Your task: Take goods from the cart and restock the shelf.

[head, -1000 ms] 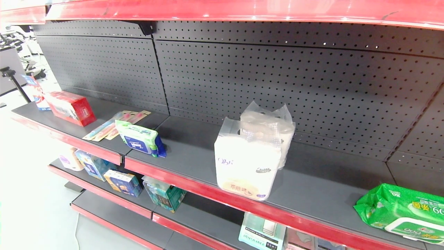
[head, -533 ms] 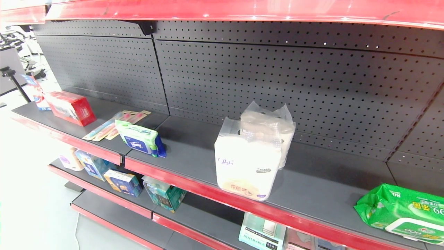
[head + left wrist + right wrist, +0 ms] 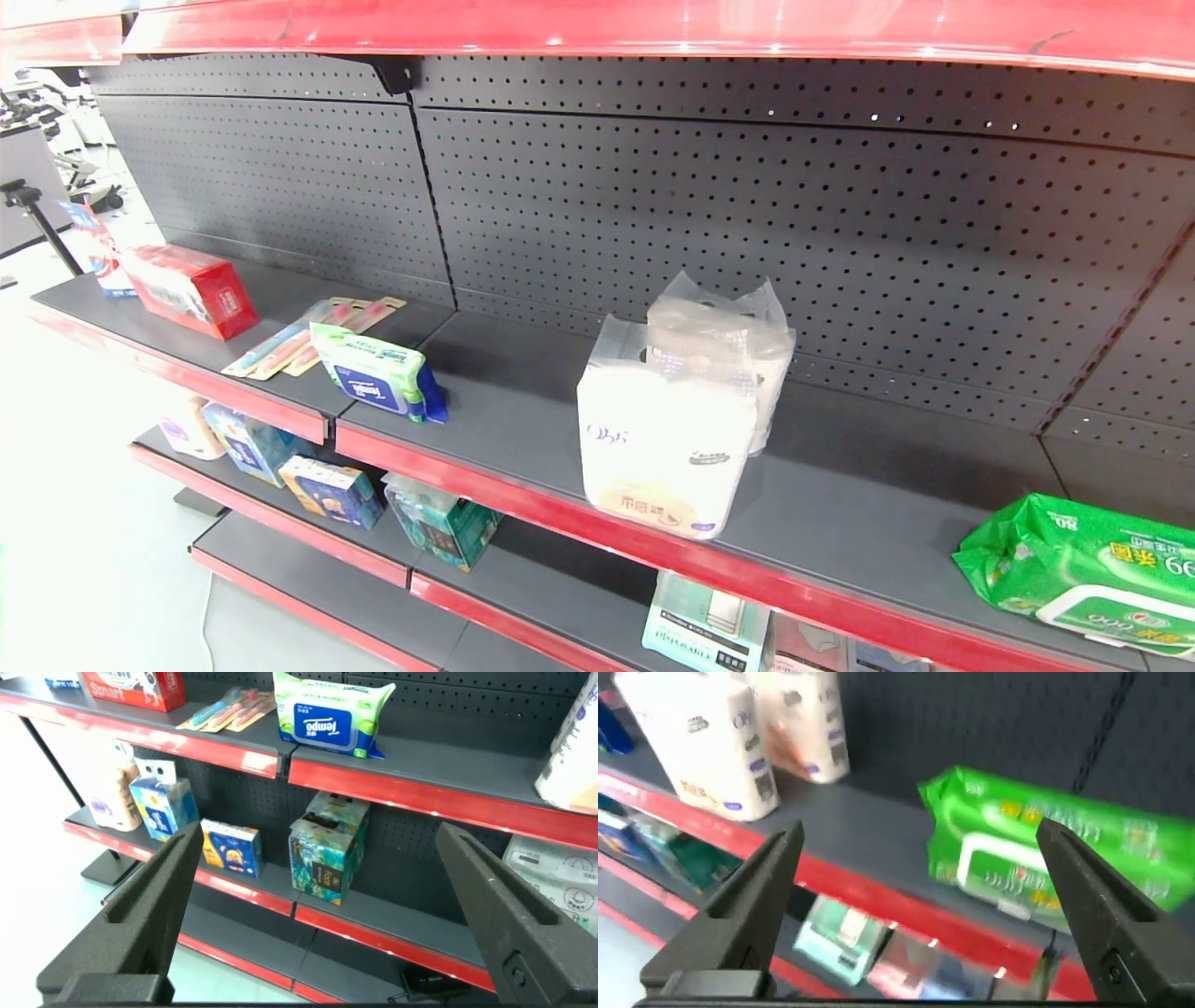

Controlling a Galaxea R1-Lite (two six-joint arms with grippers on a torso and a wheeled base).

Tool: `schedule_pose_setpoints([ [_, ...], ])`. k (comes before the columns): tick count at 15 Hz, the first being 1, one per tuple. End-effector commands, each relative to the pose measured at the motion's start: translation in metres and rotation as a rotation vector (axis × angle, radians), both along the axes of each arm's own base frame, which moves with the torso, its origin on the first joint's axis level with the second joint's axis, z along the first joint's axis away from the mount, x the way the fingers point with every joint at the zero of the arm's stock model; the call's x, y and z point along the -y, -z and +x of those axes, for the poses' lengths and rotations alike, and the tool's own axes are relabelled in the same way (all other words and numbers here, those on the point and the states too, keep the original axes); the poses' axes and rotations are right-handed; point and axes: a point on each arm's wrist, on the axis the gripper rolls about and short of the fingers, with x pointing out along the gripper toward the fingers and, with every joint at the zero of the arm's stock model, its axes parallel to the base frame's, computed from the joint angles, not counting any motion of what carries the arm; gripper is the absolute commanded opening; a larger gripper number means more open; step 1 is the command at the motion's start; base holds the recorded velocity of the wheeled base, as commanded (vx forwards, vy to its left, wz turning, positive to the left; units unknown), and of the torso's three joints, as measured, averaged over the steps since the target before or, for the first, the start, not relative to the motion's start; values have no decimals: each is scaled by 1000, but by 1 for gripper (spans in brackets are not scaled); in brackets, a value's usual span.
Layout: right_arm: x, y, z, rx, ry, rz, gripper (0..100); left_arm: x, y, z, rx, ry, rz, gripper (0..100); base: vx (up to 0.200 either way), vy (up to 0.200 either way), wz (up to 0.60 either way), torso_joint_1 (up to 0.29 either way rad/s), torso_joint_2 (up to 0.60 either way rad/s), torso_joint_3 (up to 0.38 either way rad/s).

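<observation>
The middle shelf has goods lying in a row. At the far left is one red box, with one blue and white pack just behind it; next come flat toothbrush packs fanned together, and I cannot count them for sure; just beside them lies one white, green and blue wipes pack; near the middle stand two packs of paper rolls, one white pack in front and one clear pack touching it from behind; well apart, at the far right, lies one green wipes pack.

The lower shelf holds four things in a row: one white and pink pack, one blue box, one blue and yellow box and one teal box; further right sit more packs, pale teal, pinkish and bluish.

The left jaws are spread wide with nothing in them, out in front of the lower shelf near the teal box; the right jaws are spread wide too, also holding nothing, in front of the middle shelf's red edge, between the white pack and the green wipes pack.
</observation>
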Motion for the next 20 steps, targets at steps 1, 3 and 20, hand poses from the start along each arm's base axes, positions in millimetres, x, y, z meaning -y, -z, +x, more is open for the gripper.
schedule_pose_setpoints([
  [1, 2, 6, 1, -44, 101, 57, 100, 0, 0, 0, 0, -1, 0, 100, 0, 0, 0, 0, 0, 0],
  [3, 2, 6, 1, -43, 90, 54, 100, 0, 0, 0, 0, -1, 0, 100, 0, 0, 0, 0, 0, 0],
  [20, 2, 6, 1, -42, 90, 60, 100, 0, 0, 0, 0, -1, 0, 100, 0, 0, -247, 2, 1, 3],
])
